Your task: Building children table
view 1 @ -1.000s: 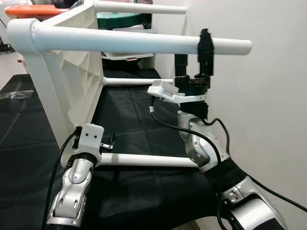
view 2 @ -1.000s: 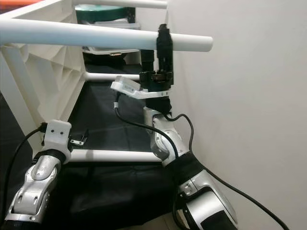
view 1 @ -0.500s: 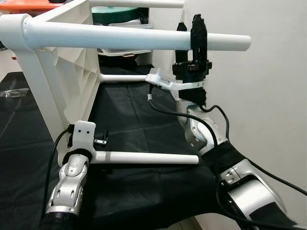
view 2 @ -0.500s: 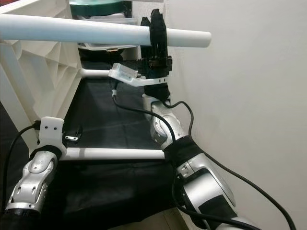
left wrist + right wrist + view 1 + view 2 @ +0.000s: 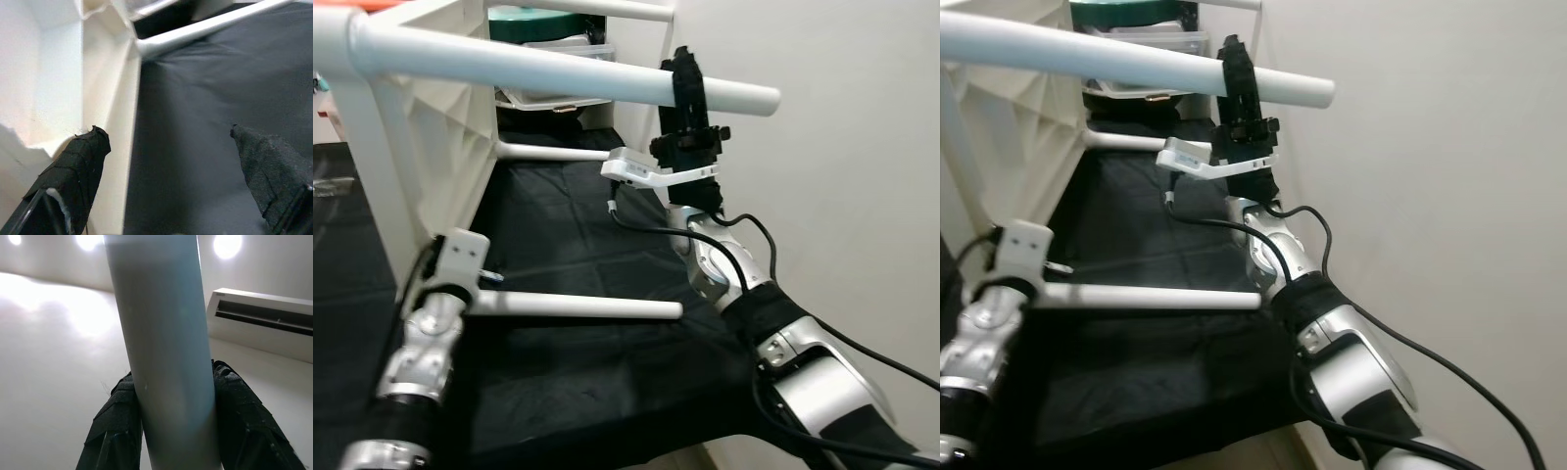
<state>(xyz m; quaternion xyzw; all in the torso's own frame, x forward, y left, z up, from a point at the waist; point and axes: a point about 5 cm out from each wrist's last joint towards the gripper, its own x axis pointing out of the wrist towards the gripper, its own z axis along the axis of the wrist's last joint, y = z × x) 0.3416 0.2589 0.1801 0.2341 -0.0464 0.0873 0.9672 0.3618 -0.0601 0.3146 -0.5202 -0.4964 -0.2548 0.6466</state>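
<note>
The white children's table (image 5: 431,108) lies tipped on its side over the black cloth (image 5: 568,245), taking up the upper left of the head view with its legs sticking out toward the right. Right gripper (image 5: 686,84) is up high, upper centre of the frame, its two black fingers clamped round the top leg (image 5: 558,70) near the free end. From the wrist camera that leg (image 5: 164,357) runs straight up between the pads (image 5: 115,426), both pressed tight against it, with the ceiling lights and an air-conditioning unit (image 5: 264,316) beyond. Left gripper (image 5: 168,171) sits low at the lower left of the head view, beside the base of the bottom leg (image 5: 582,306). Its fingers (image 5: 73,166) are spread wide with nothing between them, one tip right by the white table edge (image 5: 110,122), the other over the dark cloth. A pale wall (image 5: 842,147) fills the right side.
</note>
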